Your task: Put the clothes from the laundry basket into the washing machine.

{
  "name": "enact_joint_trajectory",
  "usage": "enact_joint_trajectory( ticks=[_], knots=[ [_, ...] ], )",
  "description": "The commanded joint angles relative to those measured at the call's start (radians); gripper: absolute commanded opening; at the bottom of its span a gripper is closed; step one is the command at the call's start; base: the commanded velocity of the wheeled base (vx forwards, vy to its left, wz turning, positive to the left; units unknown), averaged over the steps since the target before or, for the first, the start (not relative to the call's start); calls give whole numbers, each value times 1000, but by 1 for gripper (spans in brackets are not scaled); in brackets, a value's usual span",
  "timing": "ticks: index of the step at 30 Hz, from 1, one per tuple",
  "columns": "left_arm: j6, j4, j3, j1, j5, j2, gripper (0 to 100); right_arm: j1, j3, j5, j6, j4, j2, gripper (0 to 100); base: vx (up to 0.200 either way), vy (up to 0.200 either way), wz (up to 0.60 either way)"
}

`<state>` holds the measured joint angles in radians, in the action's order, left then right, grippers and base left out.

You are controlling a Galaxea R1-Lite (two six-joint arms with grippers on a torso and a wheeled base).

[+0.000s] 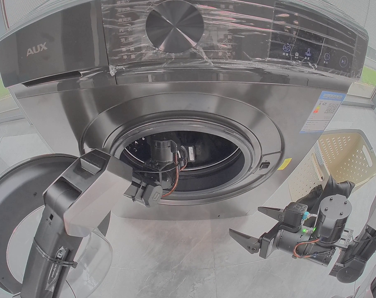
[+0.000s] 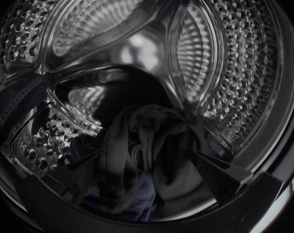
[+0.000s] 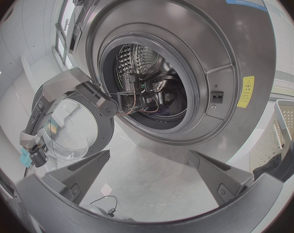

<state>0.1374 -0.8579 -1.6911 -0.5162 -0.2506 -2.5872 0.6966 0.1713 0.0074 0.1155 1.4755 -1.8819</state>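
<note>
Washing machine point(image 1: 279, 116) casing: grey metallic finish, smooth, satin to glossy; control panel point(image 1: 312, 42) glossy black under wrinkled clear plastic film; dial point(image 1: 174, 25) spun metal, shiny; drum point(image 2: 244, 49) bright polished steel, embossed and perforated; door point(image 1: 6, 212) dark glossy rim around a clear bowl; clothes point(image 2: 143, 152) dark matt cloth, soft, creased; laundry basket point(image 1: 349, 154) cream plastic, matt, perforated; floor point(image 1: 175, 253) pale tile, smooth, slight sheen; right gripper point(image 3: 147, 152) fingers point(image 3: 218, 175) dark, matt, ribbed on the inner faces.
</note>
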Motion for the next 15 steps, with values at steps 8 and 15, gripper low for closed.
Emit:
enact_joint_trajectory(
  ticks=[8,15],
  knots=[
    [-10,65,183,-12,31,85,100,24,2,-4,13,3,-34,100,0,0,0],
    [-38,63,179,-12,31,27,0,24,4,-3,13,3,-32,100,0,0,0]
  ],
)
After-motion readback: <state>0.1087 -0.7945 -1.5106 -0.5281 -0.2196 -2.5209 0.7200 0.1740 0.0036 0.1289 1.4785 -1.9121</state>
